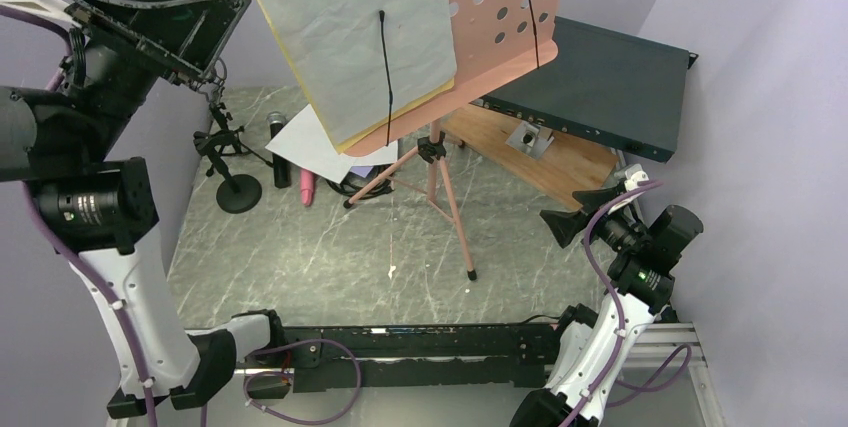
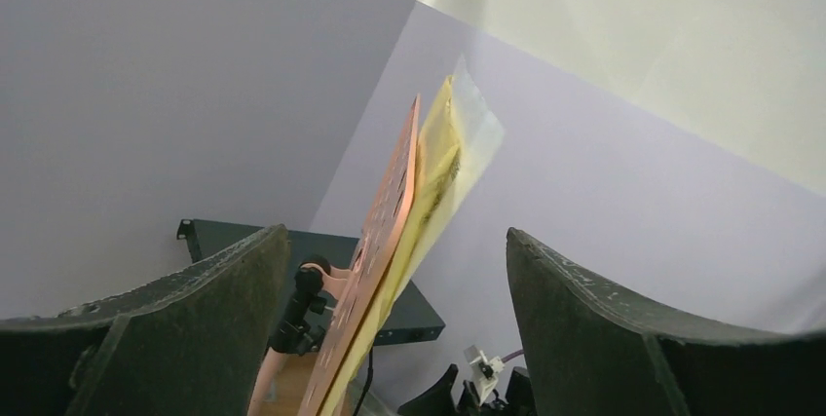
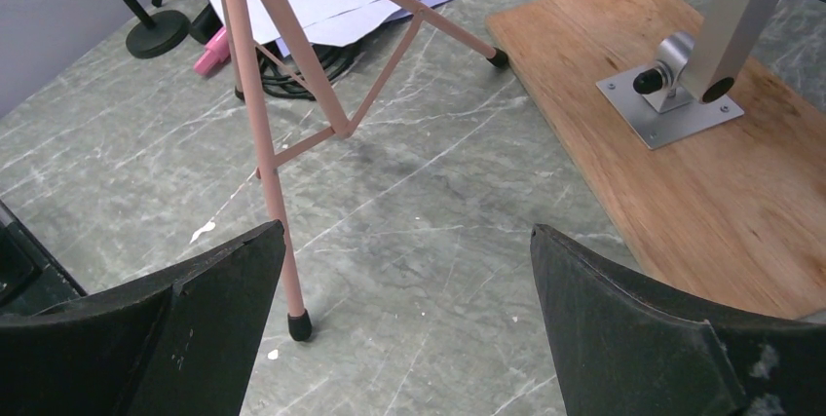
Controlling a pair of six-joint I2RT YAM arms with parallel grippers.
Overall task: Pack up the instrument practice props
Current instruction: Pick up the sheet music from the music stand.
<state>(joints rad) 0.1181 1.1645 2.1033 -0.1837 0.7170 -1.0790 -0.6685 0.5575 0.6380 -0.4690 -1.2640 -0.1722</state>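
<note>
The pink perforated music desk [image 1: 500,7] stands high on pink tripod legs [image 1: 440,197], with white and yellow sheet-music pages [image 1: 350,27] clipped to it. More white pages [image 1: 310,142], a pink microphone [image 1: 307,187], a black microphone [image 1: 279,152] and a black mic holder on a round base [image 1: 238,192] lie behind at left. My left gripper [image 1: 225,37] is open and empty, raised left of the pages; its wrist view shows the desk [image 2: 385,270] edge on between the jaws. My right gripper [image 1: 565,209] is open and empty, low at right, near a tripod leg [image 3: 263,143].
A dark teal rack box [image 1: 600,82] rests at back right on a silver bracket [image 1: 528,137] fixed to a brown wooden board [image 1: 540,152]. The board [image 3: 701,172] lies just beyond my right gripper. Purple walls close in on both sides. A black cable [image 3: 312,60] coils under the tripod.
</note>
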